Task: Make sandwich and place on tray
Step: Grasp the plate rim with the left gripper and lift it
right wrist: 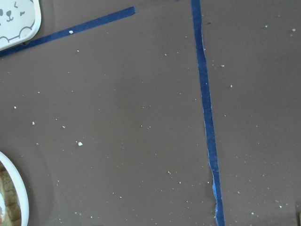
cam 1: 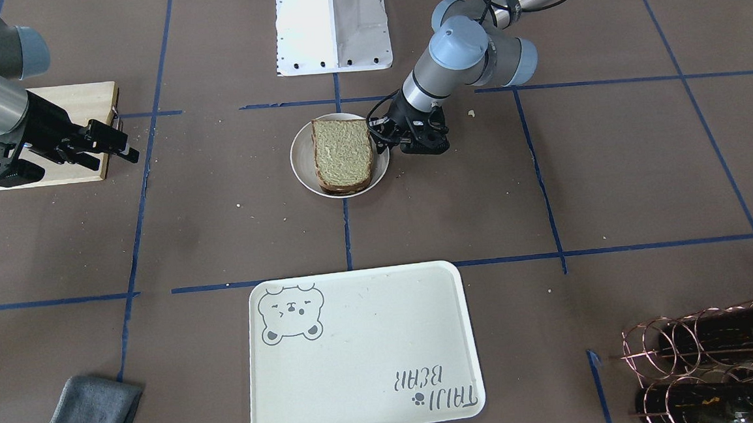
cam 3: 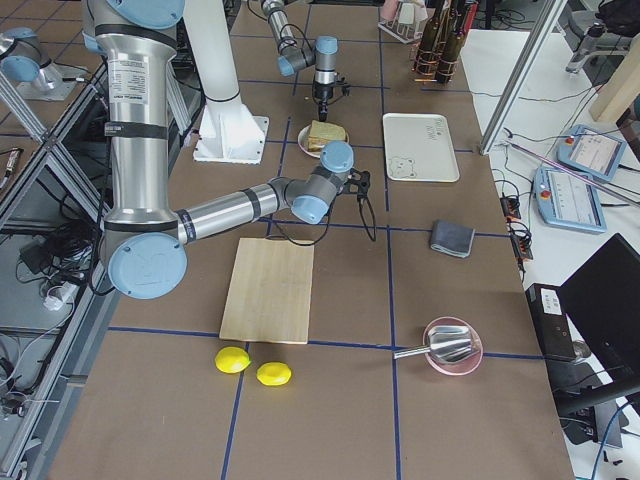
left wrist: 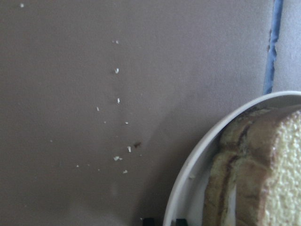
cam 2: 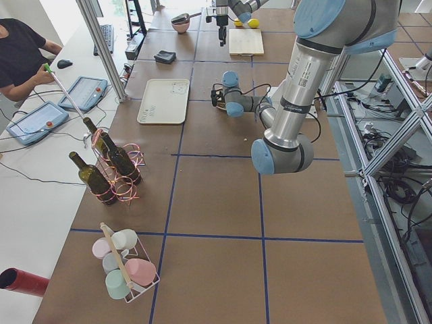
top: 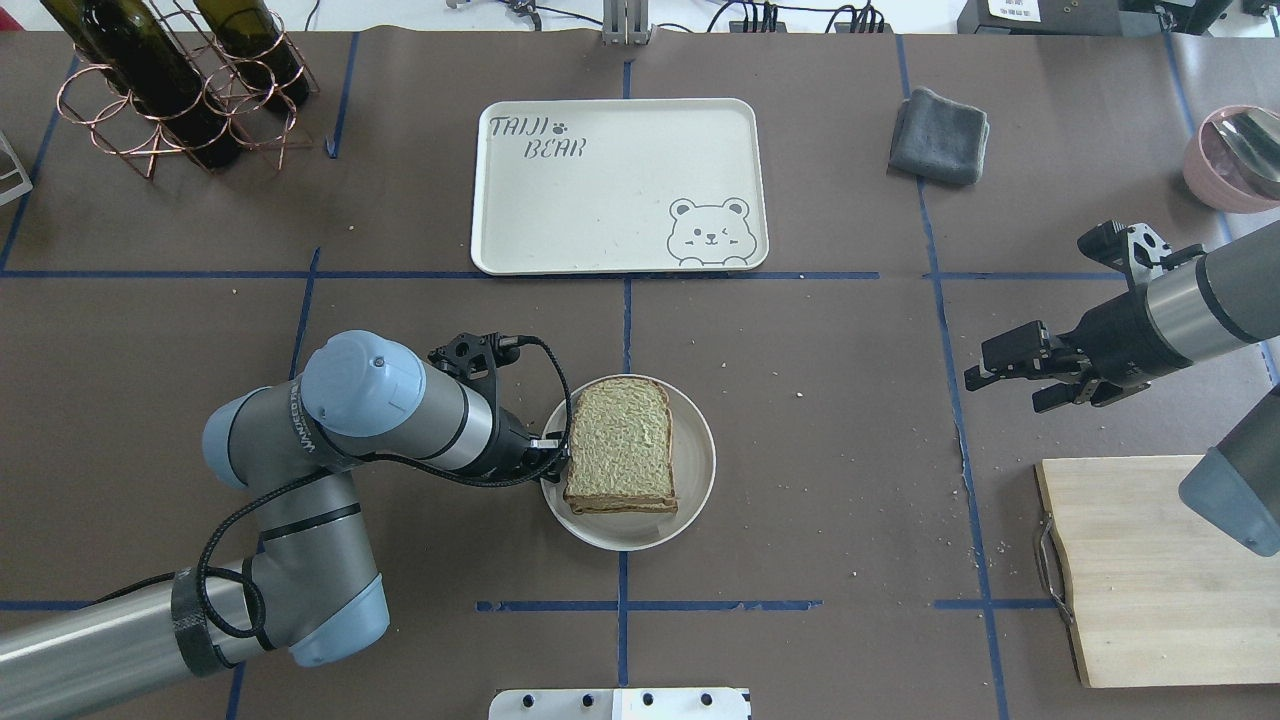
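Note:
The sandwich (cam 1: pixel 343 153) (top: pixel 622 443), two bread slices stacked, lies on a small round white plate (top: pixel 695 445) (cam 1: pixel 300 158) at the table's middle. In the left wrist view the slices (left wrist: pixel 254 165) show a thin white layer between them; no yolk shows. My left gripper (top: pixel 552 447) (cam 1: pixel 388 139) is at the plate's rim (left wrist: pixel 197 155). Its two tips (left wrist: pixel 164 220) stand on either side of the rim, shut on it. The cream bear tray (top: pixel 600 190) (cam 1: pixel 359 363) lies bare beyond the plate. My right gripper (top: pixel 985 378) (cam 1: pixel 125 148) is open and empty, above the table near the cutting board.
A wooden cutting board (top: pixel 1150 570) lies under the right arm. A grey cloth (top: pixel 940 135) lies to the right of the tray. A copper rack with wine bottles (top: pixel 170 90) stands at the far left. A pink bowl (top: pixel 1235 155) is at the far right.

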Controlling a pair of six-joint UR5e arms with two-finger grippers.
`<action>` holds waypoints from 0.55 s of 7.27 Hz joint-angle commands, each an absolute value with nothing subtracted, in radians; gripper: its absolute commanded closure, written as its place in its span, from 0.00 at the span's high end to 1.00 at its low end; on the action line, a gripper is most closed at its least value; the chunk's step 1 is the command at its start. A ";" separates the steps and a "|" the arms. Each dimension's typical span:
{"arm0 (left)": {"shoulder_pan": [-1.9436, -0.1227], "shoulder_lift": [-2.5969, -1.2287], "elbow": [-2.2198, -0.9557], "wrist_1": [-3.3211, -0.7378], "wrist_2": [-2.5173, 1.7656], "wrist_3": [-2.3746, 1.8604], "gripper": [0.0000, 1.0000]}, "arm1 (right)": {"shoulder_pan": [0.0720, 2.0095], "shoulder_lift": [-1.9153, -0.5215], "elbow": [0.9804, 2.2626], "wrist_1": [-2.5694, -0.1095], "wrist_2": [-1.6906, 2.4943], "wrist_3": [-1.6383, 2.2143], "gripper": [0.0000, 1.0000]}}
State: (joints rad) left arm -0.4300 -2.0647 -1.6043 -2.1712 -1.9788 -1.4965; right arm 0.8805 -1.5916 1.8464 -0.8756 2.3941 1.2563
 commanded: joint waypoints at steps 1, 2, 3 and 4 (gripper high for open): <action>-0.429 -2.063 -1.618 -2.178 -1.976 -1.581 0.00 | 0.881 -1.594 1.847 -0.874 2.395 1.256 1.00; -0.430 -2.069 -1.626 -2.195 -1.930 -1.633 0.00 | 0.881 -1.595 1.845 -0.874 2.393 1.256 1.00; -0.430 -2.075 -1.626 -2.251 -1.918 -1.755 0.00 | 0.881 -1.603 1.847 -0.874 2.395 1.256 1.00; -0.434 -2.113 -1.615 -2.252 -1.876 -1.863 0.00 | 0.882 -1.605 1.847 -0.874 2.395 1.256 1.00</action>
